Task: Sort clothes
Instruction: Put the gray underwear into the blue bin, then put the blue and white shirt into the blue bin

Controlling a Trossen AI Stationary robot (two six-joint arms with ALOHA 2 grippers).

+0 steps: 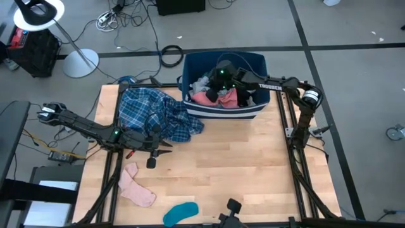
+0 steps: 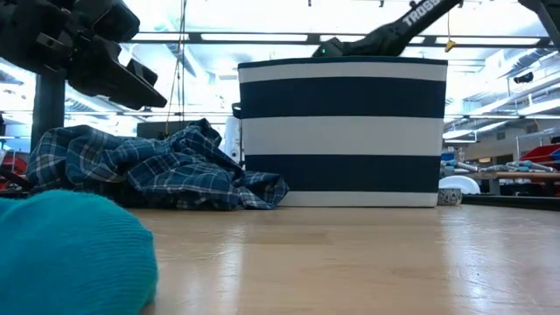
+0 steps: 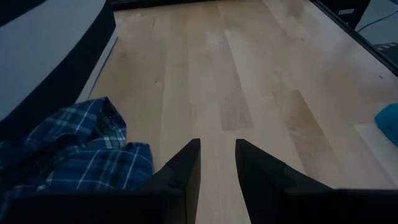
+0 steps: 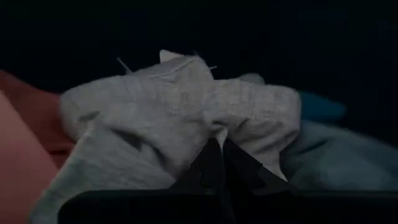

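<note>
Right wrist view shows the right gripper (image 4: 219,163) down inside the striped bin (image 1: 223,111), its fingers pinched together on a fold of a grey garment (image 4: 180,106). A pink piece (image 4: 25,155) lies to one side of the fingers and a light blue garment (image 4: 339,158) to the other, both pressed against the grey one.

The hold looks shallow: only a ridge of fabric sits between the tips, so I judge it may slip out when the arm lifts. The neighbouring pieces touch the grey one, so a lift could drag one up with it and drop it over the bin wall, onto the wrong pile.

In the high view the left gripper (image 1: 152,152) hangs over bare table, parted and holding nothing. The blue plaid shirt (image 1: 155,114) lies bunched just behind and beside it, one edge against the bin. A pink sock (image 1: 136,187) and a teal sock (image 1: 180,213) lie on the near side of that gripper, apart from each other.

If the right arm swings its catch toward the shirt, it passes near the left arm, and the two could meet. A trailing garment might also snag on the bin rim and tip the bin.
</note>
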